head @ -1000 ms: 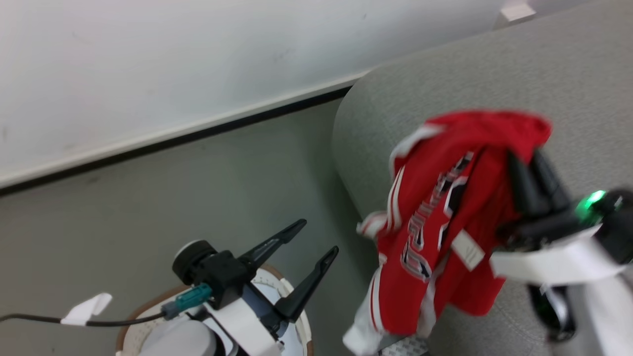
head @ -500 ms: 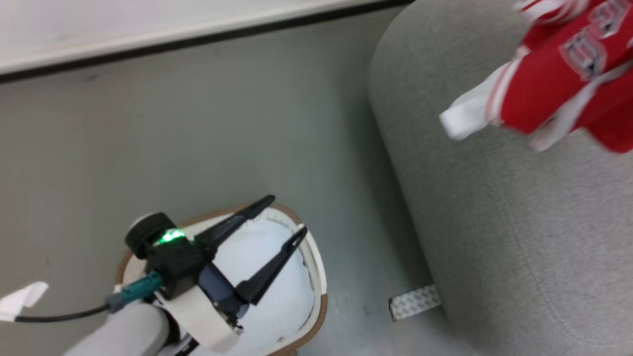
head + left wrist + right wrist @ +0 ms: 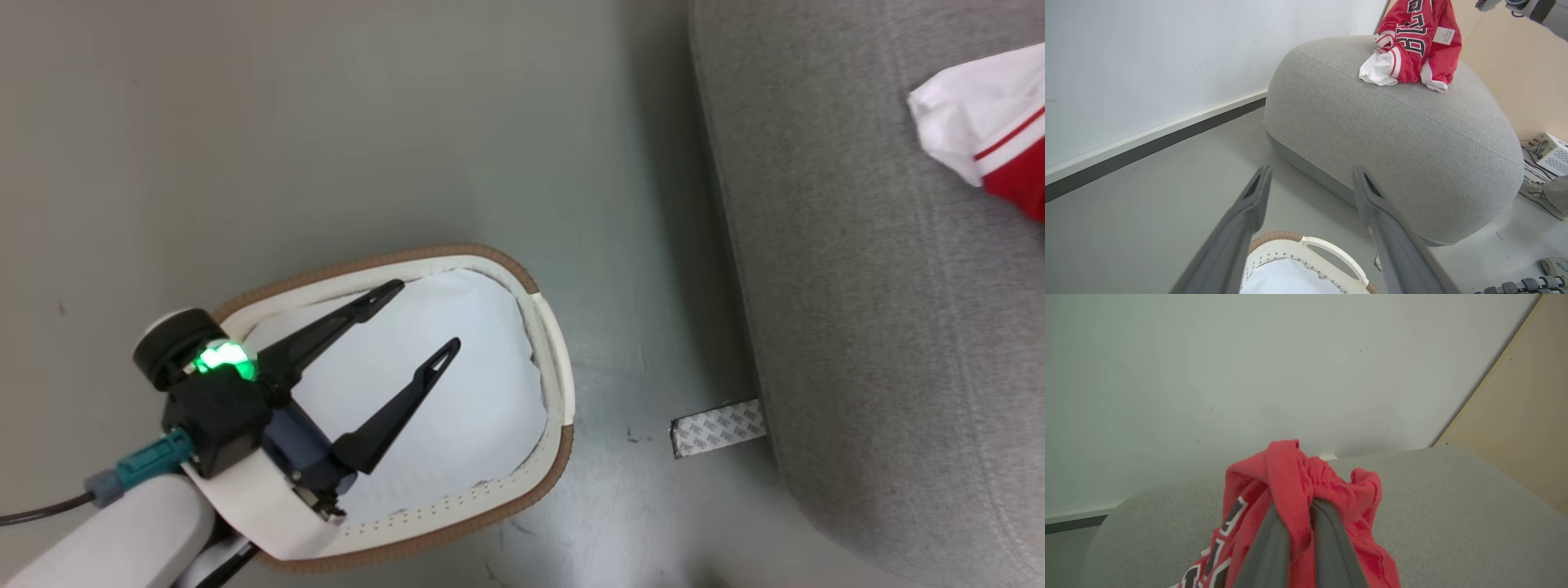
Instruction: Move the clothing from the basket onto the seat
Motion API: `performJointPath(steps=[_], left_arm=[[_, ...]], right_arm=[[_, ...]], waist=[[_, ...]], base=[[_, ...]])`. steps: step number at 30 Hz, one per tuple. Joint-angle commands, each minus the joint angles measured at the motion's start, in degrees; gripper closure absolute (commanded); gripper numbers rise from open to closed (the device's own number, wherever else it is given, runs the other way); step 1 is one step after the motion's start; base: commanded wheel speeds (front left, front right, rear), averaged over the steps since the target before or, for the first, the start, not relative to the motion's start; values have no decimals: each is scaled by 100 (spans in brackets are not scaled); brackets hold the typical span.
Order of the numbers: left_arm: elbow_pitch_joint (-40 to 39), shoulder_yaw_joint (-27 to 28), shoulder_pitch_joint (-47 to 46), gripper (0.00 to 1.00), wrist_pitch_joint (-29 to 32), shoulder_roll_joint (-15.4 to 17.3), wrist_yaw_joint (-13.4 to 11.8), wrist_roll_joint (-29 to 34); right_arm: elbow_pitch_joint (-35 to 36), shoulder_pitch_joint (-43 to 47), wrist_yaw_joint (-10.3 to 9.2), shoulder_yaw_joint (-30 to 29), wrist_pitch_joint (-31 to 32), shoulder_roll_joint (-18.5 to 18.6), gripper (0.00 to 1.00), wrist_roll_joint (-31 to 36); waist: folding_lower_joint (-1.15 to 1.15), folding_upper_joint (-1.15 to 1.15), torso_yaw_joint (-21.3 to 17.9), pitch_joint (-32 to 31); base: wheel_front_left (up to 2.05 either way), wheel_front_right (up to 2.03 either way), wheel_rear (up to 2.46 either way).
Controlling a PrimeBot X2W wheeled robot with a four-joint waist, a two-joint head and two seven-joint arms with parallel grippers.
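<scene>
Since a second ago the head camera has tipped down toward the basket (image 3: pixel 558 376), and the jersey (image 3: pixel 1414 45) has gone from the near edge of the seat (image 3: pixel 857 286) to further over its top. Its white sleeve end and a bit of red show at the right edge of the head view. Your right jaws are closed narrow on a bunch of the red cloth and hold the upper part up. In the left wrist view the lower end lies on the seat. Your left jaws stand wide and empty above the basket, where a pale cloth (image 3: pixel 457 392) lies. I judge that the step in hand is the placing. Next, you should lower a little, open the right jaws, and pull back without dragging the jersey off the rounded edge.
</scene>
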State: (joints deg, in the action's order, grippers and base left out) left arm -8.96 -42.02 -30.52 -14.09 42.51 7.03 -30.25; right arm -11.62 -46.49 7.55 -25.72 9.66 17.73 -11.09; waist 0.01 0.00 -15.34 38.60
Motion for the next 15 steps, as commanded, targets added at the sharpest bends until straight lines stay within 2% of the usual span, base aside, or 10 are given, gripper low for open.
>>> performJointPath(steps=[1, 7, 12, 13, 14, 15], left_arm=[[-26, 22, -82, 0, -10, 68, 1, -61], [-31, 36, -152, 0, -46, 130, 17, -60], [67, 49, -117, 0, -69, 80, 19, -77], [95, 46, -102, 0, -66, 53, 19, -73], [129, 35, -85, 0, -73, 22, 20, -71], [167, 22, -68, 0, -79, -13, 20, -64]], right_arm=[[-188, 126, -12, 37, -34, -60, 100, 149], [-1145, 310, -12, 241, 186, -260, 100, 492], [-1549, 249, -12, 297, 91, -270, 100, 621], [-1610, 238, -12, 323, 45, -250, 95, 637], [-1658, 232, -12, 349, 22, -213, 77, 639], [-1721, 226, -12, 377, -2, -175, 20, 640]], waist=[[-1, 0, 109, 197], [-1, 0, 222, 340], [-1, 0, 258, 215], [-1, 0, 257, 163], [-1, 0, 259, 98], [-1, 0, 259, 21]], base=[[0, 0, 0], [0, 0, 0], [0, 0, 0], [0, 0, 0], [0, 0, 0], [0, 0, 0]])
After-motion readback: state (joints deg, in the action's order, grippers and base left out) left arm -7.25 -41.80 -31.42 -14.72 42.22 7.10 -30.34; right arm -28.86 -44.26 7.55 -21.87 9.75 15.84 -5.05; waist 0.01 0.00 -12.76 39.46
